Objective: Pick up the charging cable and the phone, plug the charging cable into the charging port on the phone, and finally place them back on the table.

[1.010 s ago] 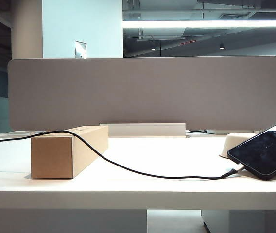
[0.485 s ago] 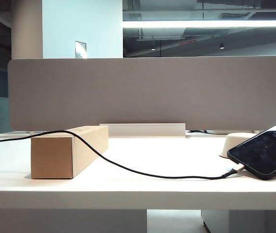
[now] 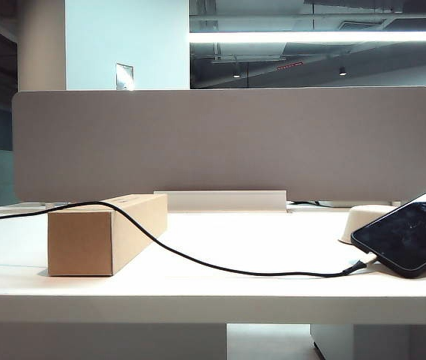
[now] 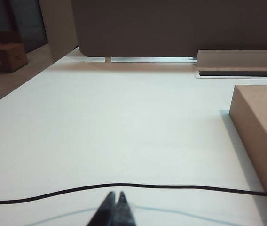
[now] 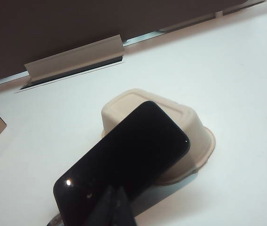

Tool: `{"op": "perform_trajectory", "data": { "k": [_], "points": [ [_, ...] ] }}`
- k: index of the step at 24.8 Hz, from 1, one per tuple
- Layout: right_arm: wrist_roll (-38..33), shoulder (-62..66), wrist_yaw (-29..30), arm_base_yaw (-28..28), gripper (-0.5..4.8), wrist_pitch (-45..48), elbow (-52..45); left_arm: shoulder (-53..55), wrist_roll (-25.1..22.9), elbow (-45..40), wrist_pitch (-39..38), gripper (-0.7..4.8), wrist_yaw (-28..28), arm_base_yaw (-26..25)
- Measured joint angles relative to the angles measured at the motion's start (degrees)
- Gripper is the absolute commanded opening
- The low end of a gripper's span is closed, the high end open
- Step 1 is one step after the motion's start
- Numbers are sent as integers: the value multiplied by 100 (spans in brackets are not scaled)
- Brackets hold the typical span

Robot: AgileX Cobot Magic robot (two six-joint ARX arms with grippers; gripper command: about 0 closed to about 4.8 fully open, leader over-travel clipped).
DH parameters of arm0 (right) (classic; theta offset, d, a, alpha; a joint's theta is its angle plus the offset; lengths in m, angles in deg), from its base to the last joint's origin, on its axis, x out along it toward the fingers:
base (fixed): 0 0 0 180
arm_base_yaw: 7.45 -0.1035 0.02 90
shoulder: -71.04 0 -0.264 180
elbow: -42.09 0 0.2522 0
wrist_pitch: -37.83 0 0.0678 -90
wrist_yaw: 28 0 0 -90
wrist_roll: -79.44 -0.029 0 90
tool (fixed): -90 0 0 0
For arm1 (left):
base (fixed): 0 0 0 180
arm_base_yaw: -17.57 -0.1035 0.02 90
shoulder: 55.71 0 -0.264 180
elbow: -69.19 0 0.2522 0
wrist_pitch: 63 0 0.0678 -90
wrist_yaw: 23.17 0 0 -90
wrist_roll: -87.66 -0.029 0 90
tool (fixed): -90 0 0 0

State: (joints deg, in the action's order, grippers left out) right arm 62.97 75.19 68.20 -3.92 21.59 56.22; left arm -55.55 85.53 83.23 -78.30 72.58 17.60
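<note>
Although the charging cable [image 3: 198,260] already runs its plug tip up to the lower short edge of the phone [image 3: 412,237], whether that tip sits fully in the charging port is too small to tell; judged from how things lie, the job looks either finished or not yet begun. The phone leans tilted against an upturned beige tray [image 5: 190,127] near the right edge of the table [image 3: 213,296], its lower end by the front edge. From there the black cord trails leftward across the tabletop, climbs over the brown cardboard box [image 3: 104,232] on the left half, and runs off the left edge. Both arms are parked low at the front: the left gripper [image 4: 115,209] hangs just above the cord with its jaws pressed together and nothing in them, and the right gripper [image 5: 114,202] hovers just short of the phone's near end, likewise closed and empty. Any pick would first call for the jaws to part before descending. Behind the table stands a grey fabric divider panel [image 3: 220,142] with a pale cable-tray lid [image 3: 220,200] at its foot, and beyond it a dim office with strip lighting.
</note>
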Motion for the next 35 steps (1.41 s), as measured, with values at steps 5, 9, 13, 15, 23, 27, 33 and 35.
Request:
{"op": "perform_trajectory", "data": {
  "k": [5,9,13,15,23,27,33,35],
  "points": [
    [0,0,0,0,-8,-2,0,0,0,0,0,-6,-2,0],
    [0,-31,0,0,-8,-7,0,2,0,0,0,-6,0,0],
    [2,-407,2,0,-8,42,0,2,0,0,-2,-6,-2,0],
    [4,-407,0,0,-8,68,0,7,0,0,-2,-6,-4,0],
    [879,-407,-68,-2,-8,44,0,4,0,0,-4,-6,-31,0],
    [1652,-407,-109,-72,-8,44,0,4,0,0,-4,-6,-37,0],
    [1768,-407,-321,-76,-8,46,0,4,0,0,-4,-6,-42,0],
    [1768,-407,-321,-76,-8,46,0,4,0,0,-4,-6,-42,0]
  ]
}}
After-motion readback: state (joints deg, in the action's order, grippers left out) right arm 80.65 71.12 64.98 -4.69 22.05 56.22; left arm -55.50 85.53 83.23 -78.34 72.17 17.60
